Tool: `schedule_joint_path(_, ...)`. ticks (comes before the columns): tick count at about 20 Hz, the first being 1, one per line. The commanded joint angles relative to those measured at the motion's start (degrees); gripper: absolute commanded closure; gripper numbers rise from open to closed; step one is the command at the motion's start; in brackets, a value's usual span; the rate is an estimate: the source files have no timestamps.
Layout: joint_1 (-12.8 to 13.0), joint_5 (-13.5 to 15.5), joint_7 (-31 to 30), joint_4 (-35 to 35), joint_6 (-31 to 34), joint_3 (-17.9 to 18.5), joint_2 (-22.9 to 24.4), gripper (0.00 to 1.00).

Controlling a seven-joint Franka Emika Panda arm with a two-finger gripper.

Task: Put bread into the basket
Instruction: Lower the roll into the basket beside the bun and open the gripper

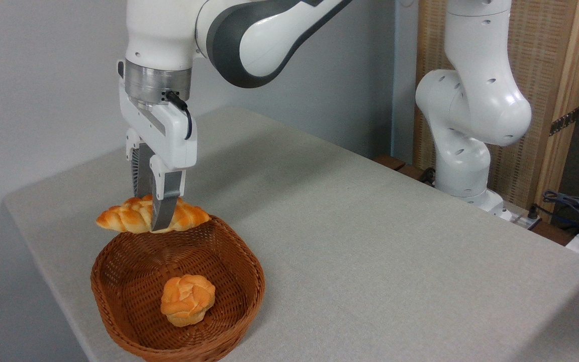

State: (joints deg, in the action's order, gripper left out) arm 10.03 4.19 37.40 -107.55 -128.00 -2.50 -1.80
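Nearest the camera sits the basket (118, 296), round brown wicker with low sides, on the grey surface (370, 241) at its front left corner. Inside it, a small round knotted bun (188, 299) rests toward the front right. Bread (118, 217), the long braided loaf, hangs level above the basket's far rim, tapered ends sticking out to either side. End effector (155, 221) is clenched on the bread around its middle, fingers pointing straight down from the white arm (249, 35).

Judgement: loaf looks light and fairly stiff, no sag at the ends, so a mid-length grip balances it. Glazed crust may be a bit slippery; braid seams give the fingers some purchase. Likely dents if squeezed hard. The loaf is not over the basket's middle, and free space lies behind and left of the bun.
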Motion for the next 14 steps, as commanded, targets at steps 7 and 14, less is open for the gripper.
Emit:
schedule_joint_path(7, 0.4, -0.1, -0.9, 0.1, -0.5, 0.3, -0.4, 0.0)
schedule_joint_path(14, 0.4, -0.1, -1.2, 0.1, -0.5, 0.3, -0.3, 0.0)
